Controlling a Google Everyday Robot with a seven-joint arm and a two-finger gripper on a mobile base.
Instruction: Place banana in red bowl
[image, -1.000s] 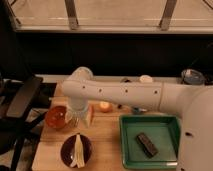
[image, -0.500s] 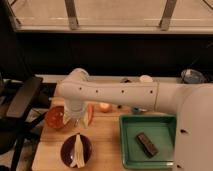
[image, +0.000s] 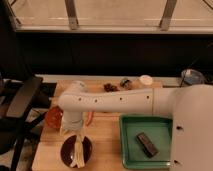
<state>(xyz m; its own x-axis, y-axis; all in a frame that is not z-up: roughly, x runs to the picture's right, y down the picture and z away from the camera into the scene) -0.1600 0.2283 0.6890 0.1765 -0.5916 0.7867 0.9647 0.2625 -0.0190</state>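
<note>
One small red bowl sits at the left of the tabletop, half hidden behind the robot's white arm. At about four o'clock from it lies a purple dish. The banana rests in that dish, its pale strips running from twelve down to six o'clock and over the near rim. The claw hangs right at the banana's far end, at the dish's twelve o'clock. It is still open and does not grip the fruit.

That banana looks light, soft and floppy. I'd judge it best taken near the far end, where the strips seem to meet, with a gentle squeeze, and the loose strips will likely dangle once it is lifted.

A slim chili pepper lies at one o'clock from the dish, and a green tray sits off at three o'clock. Compared with half a second ago, the arm has dropped and the claw has moved over the dish, while the banana looks unmoved.
</note>
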